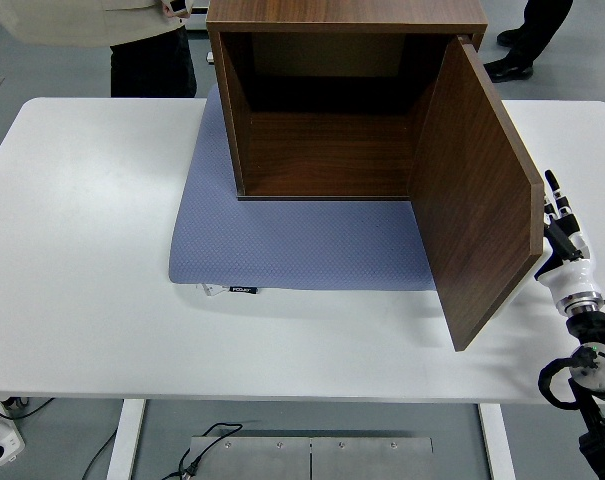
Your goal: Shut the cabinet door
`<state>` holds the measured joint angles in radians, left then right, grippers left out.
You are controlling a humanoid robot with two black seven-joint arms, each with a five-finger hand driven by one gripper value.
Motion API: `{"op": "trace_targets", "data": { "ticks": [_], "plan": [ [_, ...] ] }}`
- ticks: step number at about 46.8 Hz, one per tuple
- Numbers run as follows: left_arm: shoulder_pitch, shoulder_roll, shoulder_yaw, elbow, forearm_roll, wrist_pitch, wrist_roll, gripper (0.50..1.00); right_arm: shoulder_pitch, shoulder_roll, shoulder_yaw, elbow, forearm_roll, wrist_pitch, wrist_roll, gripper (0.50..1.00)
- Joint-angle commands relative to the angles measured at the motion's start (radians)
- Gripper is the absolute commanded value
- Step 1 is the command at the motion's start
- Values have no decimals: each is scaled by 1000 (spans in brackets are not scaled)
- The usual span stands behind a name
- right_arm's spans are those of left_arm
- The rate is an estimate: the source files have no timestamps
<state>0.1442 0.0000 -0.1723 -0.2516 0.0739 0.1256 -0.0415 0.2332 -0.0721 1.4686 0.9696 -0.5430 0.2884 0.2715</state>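
White table (82, 250) w/ blue-grey mat (282, 250), people standing behind. Cabinet (322, 100) sits up-left of right hand (562, 235). Door (477, 190) swung fully open, outer face just left of hand, long axis running toward near edge. Fingers extended, holding nothing. Left arm not visible; right is nearer.

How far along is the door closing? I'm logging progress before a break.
Nothing looks done yet: the cabinet stands on the blue mat with its door swung wide open toward the table's near edge. In hand: the right hand sits just outside the door's outer edge; whether it touches is unclear. Left: swinging the door shut across the opening.
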Motion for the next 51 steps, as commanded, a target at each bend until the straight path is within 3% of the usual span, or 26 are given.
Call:
{"op": "trace_targets", "data": {
  "ticks": [1, 51],
  "plan": [
    [0, 0, 0, 0, 0, 0, 0, 1000, 0, 0, -1, 0, 0, 0, 0, 1000],
    [14, 0, 0, 0, 0, 0, 0, 1000, 3, -2, -1, 9, 2, 11, -1, 1000]
  ]
}}
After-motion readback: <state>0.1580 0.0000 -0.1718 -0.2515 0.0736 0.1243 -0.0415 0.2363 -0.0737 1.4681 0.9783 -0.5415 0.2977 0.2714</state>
